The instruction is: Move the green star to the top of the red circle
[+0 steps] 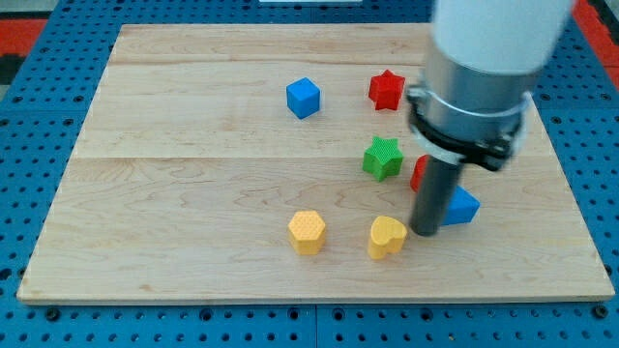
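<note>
The green star [383,158] lies right of the board's middle. The red circle [419,173] is just to its right, mostly hidden behind my rod, only its left edge showing. My tip [426,232] rests on the board below and to the right of the green star, right beside the yellow heart [387,237] and left of the blue triangle [463,206]. The tip touches neither the star nor, as far as I can tell, the red circle.
A red star [386,90] and a blue cube [303,98] sit toward the view's top. A yellow hexagon [308,232] lies left of the heart. The wooden board [174,193] sits on a blue pegboard; the arm's body hides the upper right.
</note>
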Available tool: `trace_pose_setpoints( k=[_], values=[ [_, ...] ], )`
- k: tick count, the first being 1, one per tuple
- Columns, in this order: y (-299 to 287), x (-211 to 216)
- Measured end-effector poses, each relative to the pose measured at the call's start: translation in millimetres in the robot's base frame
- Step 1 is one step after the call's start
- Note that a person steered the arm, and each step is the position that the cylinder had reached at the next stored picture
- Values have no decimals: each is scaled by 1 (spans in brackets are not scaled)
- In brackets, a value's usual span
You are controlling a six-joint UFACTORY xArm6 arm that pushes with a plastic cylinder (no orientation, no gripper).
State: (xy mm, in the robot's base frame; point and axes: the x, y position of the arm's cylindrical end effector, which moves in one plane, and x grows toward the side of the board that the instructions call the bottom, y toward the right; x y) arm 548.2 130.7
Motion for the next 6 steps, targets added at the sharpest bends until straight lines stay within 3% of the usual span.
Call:
trace_pose_setpoints(
  k=[1,2,4,6],
  values=[
    [-9,10],
    [-58,9],
    [-81,-43],
    [-51,-100]
  ],
)
